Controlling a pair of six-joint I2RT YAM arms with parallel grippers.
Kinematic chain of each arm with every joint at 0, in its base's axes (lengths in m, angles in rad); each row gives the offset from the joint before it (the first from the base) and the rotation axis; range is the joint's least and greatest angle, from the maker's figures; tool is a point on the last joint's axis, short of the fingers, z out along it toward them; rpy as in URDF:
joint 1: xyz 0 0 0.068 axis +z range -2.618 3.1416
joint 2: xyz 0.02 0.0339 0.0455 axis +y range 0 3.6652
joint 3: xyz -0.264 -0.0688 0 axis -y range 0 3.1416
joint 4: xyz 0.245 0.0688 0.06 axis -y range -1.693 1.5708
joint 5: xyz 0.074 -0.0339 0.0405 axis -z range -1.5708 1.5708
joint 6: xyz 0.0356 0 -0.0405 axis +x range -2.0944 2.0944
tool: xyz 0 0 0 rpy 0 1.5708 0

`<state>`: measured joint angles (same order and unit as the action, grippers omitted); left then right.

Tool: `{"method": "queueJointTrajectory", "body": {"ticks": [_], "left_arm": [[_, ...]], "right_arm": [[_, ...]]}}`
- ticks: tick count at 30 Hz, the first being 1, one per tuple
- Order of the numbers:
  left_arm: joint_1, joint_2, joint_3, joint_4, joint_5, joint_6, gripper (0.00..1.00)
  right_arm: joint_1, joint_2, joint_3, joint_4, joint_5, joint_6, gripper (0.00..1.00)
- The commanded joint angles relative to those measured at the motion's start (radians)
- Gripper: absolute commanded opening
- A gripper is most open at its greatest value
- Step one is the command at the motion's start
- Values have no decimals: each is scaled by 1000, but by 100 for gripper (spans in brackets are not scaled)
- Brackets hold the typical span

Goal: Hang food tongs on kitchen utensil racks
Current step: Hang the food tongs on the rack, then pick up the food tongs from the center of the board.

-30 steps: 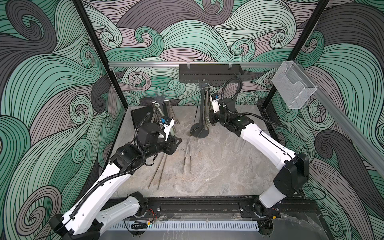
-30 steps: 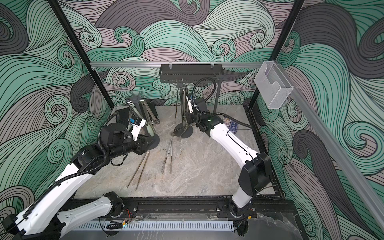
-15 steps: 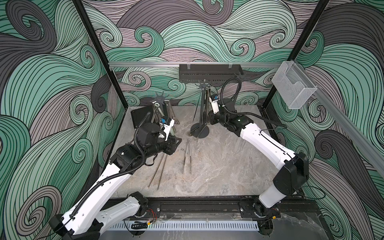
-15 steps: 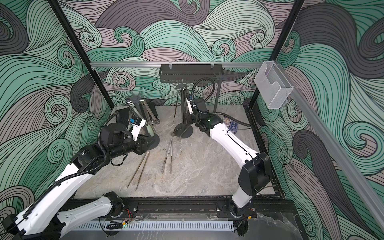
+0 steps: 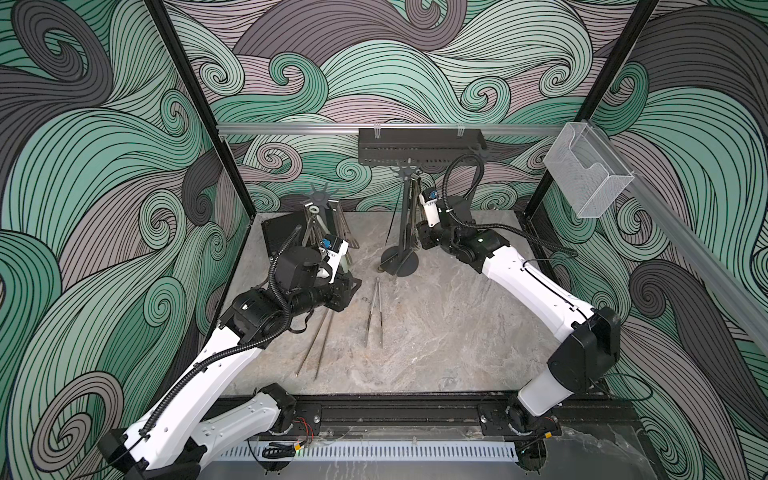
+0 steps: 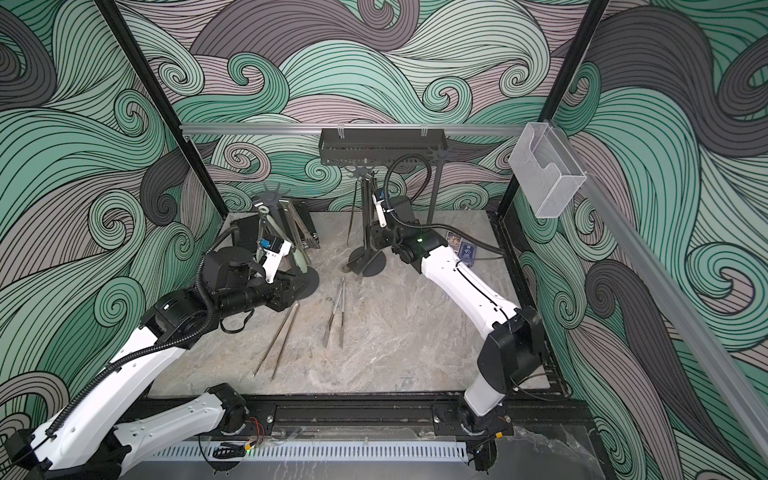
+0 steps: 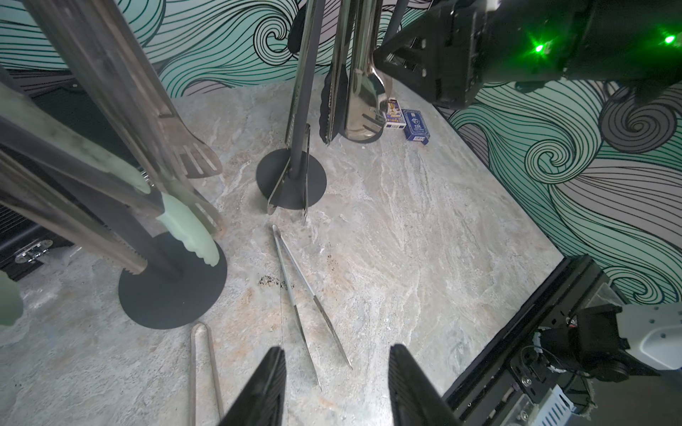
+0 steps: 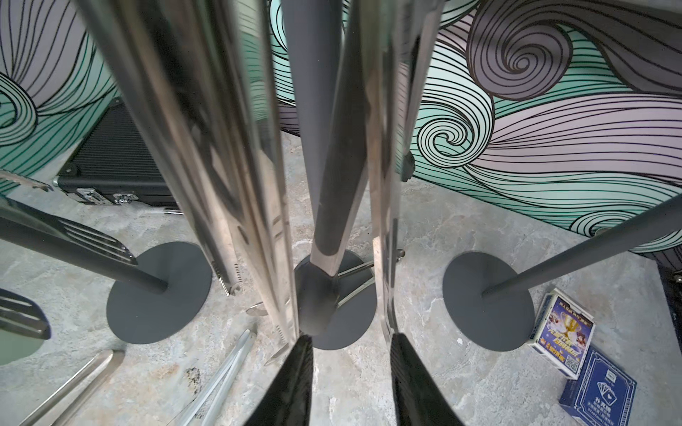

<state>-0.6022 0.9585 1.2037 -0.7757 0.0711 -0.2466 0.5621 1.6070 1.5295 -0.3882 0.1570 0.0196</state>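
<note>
Marble table [image 5: 449, 332], open floor toward the front edge. Steel tongs [image 5: 375, 309] and bronze tongs [image 5: 318, 347] lie flat mid-table; others hang on the middle rack [image 5: 402, 216]. Left gripper [image 7: 336, 383] parted, empty. Right gripper [image 8: 350, 380] parted, empty, by the rack pole.

1. Blue card box [image 8: 598, 394], lying on the tabletop. The face has a white playing-card emblem with three white Chinese characters under it, apparently 扑克牌. The small print below is too fine to read. The left wrist view shows a barcode [image 7: 419, 138] on its end flap.
2. Trophy card box [image 8: 562, 330], touching the blue one. It shows a gold cup picture under a blurred row of Chinese characters, and a QR code [image 8: 571, 363] in a corner of the same face.
</note>
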Motion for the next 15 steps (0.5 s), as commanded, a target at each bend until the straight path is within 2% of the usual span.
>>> {"method": "queueJointTrajectory", "body": {"ticks": [1, 9, 15], "left_arm": [[7, -1, 50, -104, -13, -13, 46], [7, 20, 34, -348, -16, -137, 46], [9, 54, -118, -375, -30, -229, 44]], "right_arm": [[2, -107, -21, -27, 9, 9, 42], [-13, -342, -150, -90, 40, 12, 56], [-57, -533, -270, -122, 11, 47, 60]]}}
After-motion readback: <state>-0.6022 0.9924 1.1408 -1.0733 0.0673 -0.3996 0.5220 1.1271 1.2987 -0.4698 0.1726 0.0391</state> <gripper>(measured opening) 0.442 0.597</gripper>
